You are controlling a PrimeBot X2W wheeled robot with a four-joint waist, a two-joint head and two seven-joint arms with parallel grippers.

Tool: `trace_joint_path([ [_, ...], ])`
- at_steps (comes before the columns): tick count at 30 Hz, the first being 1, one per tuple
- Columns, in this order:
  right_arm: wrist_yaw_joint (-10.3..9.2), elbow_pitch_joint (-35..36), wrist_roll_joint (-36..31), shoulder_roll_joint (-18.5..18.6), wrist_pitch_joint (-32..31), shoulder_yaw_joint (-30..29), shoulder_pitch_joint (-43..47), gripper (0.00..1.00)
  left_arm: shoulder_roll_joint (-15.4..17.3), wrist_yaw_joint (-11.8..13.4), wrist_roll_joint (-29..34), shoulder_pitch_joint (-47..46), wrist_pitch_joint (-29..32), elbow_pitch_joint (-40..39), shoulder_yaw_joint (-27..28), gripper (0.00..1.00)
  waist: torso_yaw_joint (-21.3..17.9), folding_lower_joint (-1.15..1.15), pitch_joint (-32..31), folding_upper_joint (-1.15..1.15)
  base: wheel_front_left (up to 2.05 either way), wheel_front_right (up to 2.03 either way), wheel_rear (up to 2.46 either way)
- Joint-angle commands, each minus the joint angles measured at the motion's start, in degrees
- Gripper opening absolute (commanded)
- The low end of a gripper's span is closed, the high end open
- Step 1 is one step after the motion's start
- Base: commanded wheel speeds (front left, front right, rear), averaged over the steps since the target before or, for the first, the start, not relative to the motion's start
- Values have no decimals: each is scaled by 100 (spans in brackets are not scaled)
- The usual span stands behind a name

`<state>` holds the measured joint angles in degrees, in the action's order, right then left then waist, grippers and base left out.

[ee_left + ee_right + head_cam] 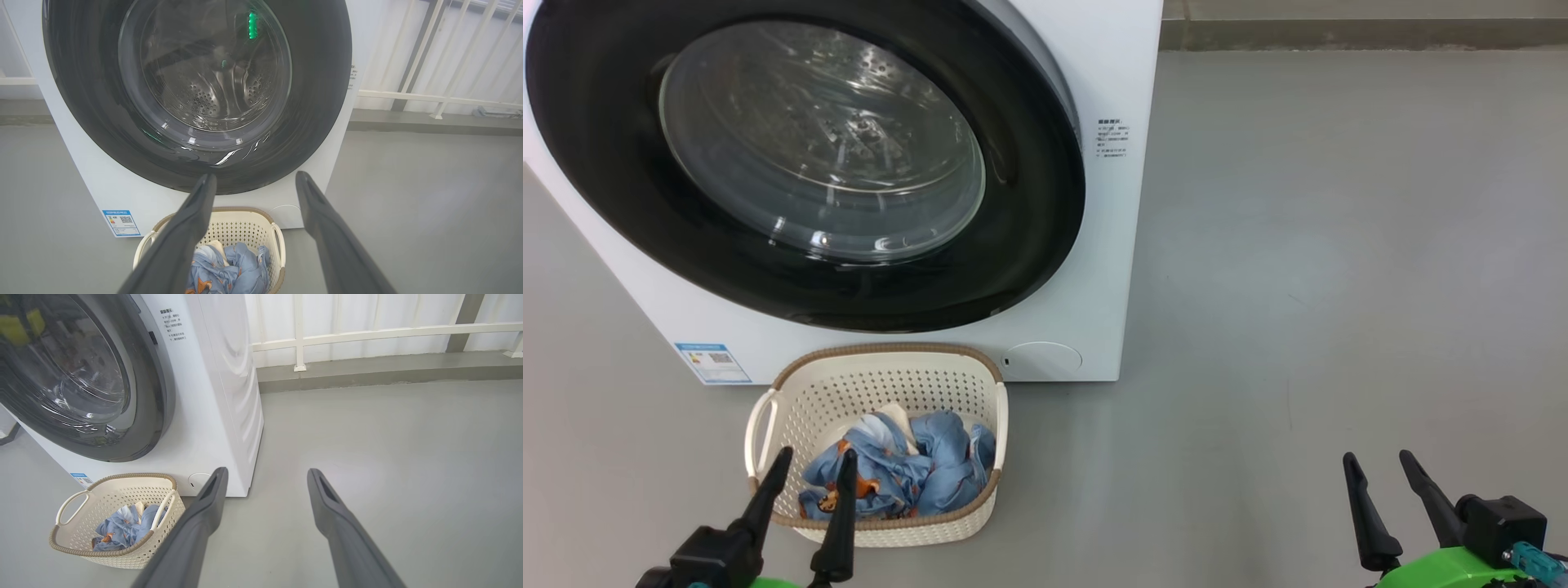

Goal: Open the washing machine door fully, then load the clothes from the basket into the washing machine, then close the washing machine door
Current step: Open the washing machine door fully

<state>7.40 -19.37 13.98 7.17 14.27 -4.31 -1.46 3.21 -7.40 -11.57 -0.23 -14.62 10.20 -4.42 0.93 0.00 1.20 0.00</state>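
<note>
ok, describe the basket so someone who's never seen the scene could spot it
Find the big white washing machine with its round black-rimmed door. On the grey floor in front of it, below the door, sits the basket. It is cream perforated plastic with a brown woven-look rim, holding blue clothes.

Washing machine door: wide black rim, glossy plastic look, streaked with reflections; centre bowl clear smooth glass. Drum behind glass: shiny perforated metal. Washing machine casing: smooth white, faint sheen. Sticker: blue-white paper-like label. Basket: cream perforated plastic, matt; brown woven-look rim. Clothes: soft crumpled cloth, matt. Floor: smooth grey, dull sheen. Left hand fingers: dark matt plastic look.
</note>
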Motion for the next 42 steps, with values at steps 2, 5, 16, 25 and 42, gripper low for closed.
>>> trace_joint_path([
  [2,9,177,-61,47,73,173,-218,29,59,-9,-24,-188,-38,-131,174,100,12,0,5,0,0,0,0],
  [5,9,285,118,-16,73,198,-318,0,47,-9,-38,-177,-38,-136,169,100,14,0,17,0,0,0,0],
  [16,9,1066,2254,-258,73,352,-1108,0,10,-9,-79,-256,-38,-140,93,100,30,0,149,0,0,0,0],
  [25,9,1546,4605,126,73,653,-2206,0,-12,-9,-138,-476,-38,-173,-77,100,206,0,414,0,0,0,0],
  [42,9,768,7880,1459,-1909,1754,-3962,0,-32,-9,-454,-1027,-38,-233,-444,100,856,0,1290,0,0,0,0],
])
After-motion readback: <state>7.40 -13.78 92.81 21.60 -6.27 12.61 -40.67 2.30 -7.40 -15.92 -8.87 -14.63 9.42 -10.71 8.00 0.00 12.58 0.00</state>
